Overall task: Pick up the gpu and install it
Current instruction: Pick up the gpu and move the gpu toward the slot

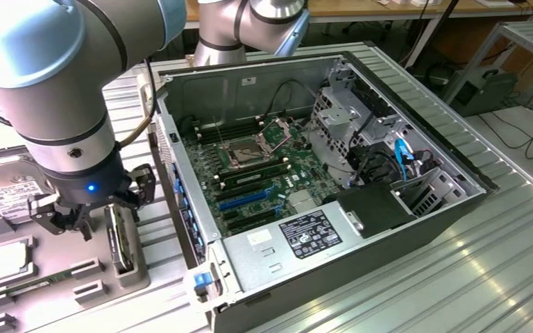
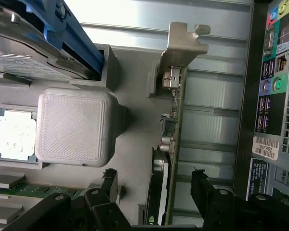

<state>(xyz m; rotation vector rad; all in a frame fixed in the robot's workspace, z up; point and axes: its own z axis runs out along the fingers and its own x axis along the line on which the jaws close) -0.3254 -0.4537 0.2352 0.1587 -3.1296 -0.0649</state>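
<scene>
**Jaws spread astride the standing card**

Jaws stand spread in the exterior view, where the black gripper (image 1: 95,220) hangs from the grey robot arm (image 1: 53,90) over a grey plastic parts tray (image 1: 109,277) at the exterior view's left. The gpu (image 1: 120,243), a thin dark expansion card, stands on edge in that tray, just under the gripper. Also in the tray lie a silver boxy hard drive (image 1: 7,198), a square silver processor chip (image 1: 7,260) and a narrow green memory stick (image 1: 35,286). Beside the tray, toward the exterior view's right, lies the open metal computer case (image 1: 206,87) with its green motherboard (image 1: 248,173) exposed.

From the wrist view, the gripper (image 2: 154,179) has a black fingertip (image 2: 110,180) on either side of the gpu (image 2: 176,120). A gap shows on each side, so nothing is pinched. The card's long silver metal bracket (image 2: 183,43) sits at the end away from the fingers. A grey square plastic block (image 2: 74,125) stands between the processor chip (image 2: 14,134) and the card. The case's rear port panel (image 2: 272,96) lies beyond the card, on the side away from that block.
</scene>
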